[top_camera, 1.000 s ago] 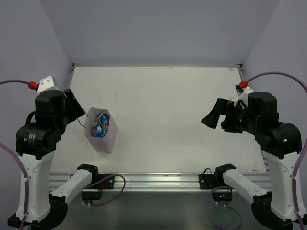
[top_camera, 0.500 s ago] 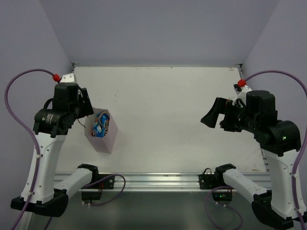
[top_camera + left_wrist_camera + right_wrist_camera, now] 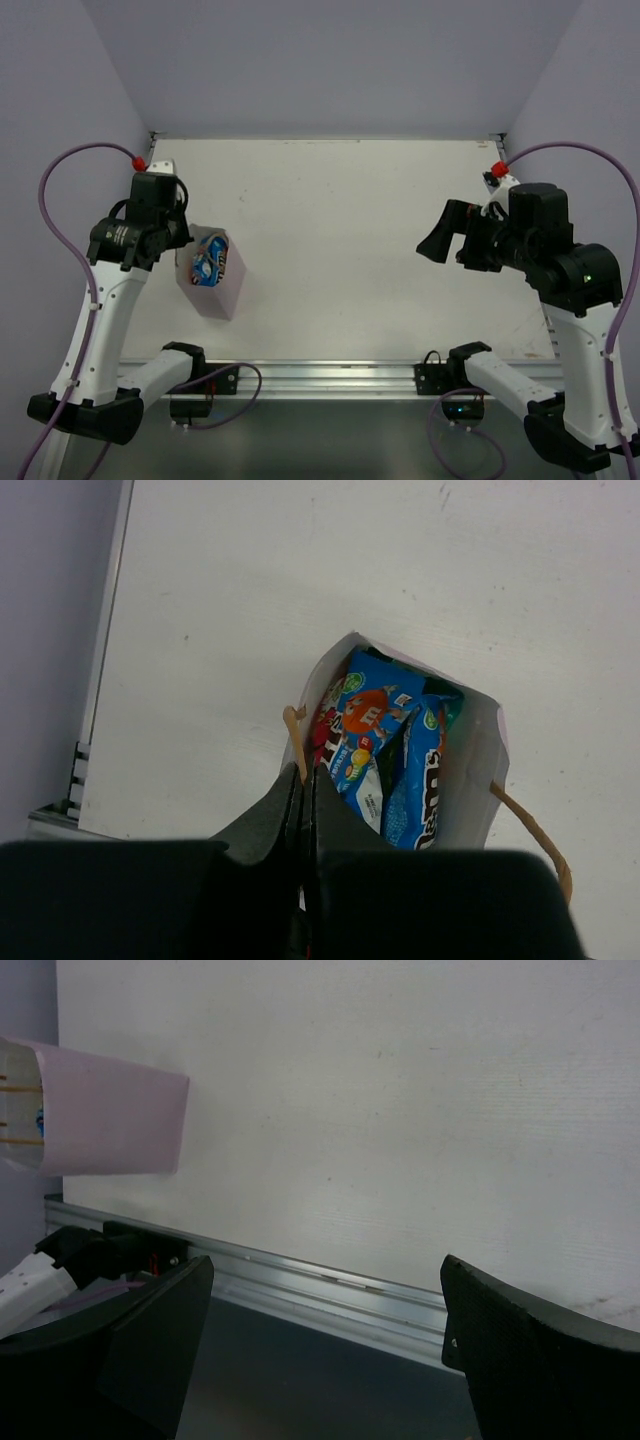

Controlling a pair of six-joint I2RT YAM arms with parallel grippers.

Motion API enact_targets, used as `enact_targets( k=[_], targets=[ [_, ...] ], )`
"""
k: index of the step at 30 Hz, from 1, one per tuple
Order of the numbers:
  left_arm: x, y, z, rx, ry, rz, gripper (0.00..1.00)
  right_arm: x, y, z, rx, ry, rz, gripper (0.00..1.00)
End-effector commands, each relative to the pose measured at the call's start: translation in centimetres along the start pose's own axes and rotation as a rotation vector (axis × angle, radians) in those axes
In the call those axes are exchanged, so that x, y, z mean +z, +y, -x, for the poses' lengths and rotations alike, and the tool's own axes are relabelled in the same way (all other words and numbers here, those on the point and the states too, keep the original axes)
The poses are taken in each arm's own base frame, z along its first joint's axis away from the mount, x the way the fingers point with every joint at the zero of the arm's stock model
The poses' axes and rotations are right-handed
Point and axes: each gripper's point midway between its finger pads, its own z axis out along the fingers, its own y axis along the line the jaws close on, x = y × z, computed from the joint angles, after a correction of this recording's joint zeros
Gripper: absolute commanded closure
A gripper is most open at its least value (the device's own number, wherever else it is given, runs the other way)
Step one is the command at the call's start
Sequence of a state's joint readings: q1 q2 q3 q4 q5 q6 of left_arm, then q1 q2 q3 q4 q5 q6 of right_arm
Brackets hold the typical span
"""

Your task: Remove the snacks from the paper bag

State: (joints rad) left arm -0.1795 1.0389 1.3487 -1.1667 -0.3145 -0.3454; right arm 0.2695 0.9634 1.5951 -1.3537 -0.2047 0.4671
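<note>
The small pale lilac paper bag [image 3: 222,292] has thin brown cord handles [image 3: 528,823]. Its shiny snack packets [image 3: 372,732] are blue and red, colourfully printed.

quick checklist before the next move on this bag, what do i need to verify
1. Paper bag mouth open, contents in view: ok.
2. Snacks out of the bag: not ok, every packet that shows is inside it.
3. Left gripper at the bag: ok, jaws together right at the rim.
4. Left jaws actually pinching the rim: cannot tell.
5. Right gripper ready to pick: ok, jaws wide open and empty.
6. Right gripper within reach of the mouth: not ok, it hangs far across the table.
</note>
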Motion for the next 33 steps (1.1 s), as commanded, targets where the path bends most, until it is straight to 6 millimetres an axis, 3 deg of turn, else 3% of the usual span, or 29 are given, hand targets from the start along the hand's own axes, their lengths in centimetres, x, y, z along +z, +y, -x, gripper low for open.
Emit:
enact_targets(
  k=[1,3,5,10,16,26,29,33],
  targets=[
    [-0.5,-1.2,1.7,0.009,-0.06,-0.066,1.0,-0.5,0.8,0.6,-0.024,-0.019,0.035,0.01],
    [-1.2,-2.6,2.5,-0.033,-0.077,-0.141,1.0,-0.5,0.8,0.5,-0.023,-0.017,0.033,0.01],
    [-2.5,-4.4,4.7,-0.114,-0.147,-0.239,1.0,-0.5,0.7,0.6,-0.025,-0.02,0.031,0.01],
    [-4.9,-10.8,7.8,-0.219,-0.181,-0.587,1.0,-0.2,1.3,0.7,-0.025,-0.015,0.057,0.01],
    [-6.3,-15.6,9.2,-0.268,-0.157,-0.77,1.0,-0.1,1.9,1.7,-0.012,-0.025,0.071,0.08],
    [-5.1,-26.2,4.3,-0.202,0.003,-0.943,1.0,0.5,6.9,3.6,0.126,0.009,0.279,0.19],
    [-5.3,-27.9,3.7,-0.183,0.013,-0.973,1.0,1.5,8.1,4.1,0.142,0.033,0.323,0.26],
    [-5.5,-28.4,3.1,-0.162,0.031,-0.996,1.0,3.3,9.8,4.4,0.184,0.081,0.361,0.39]
  ],
)
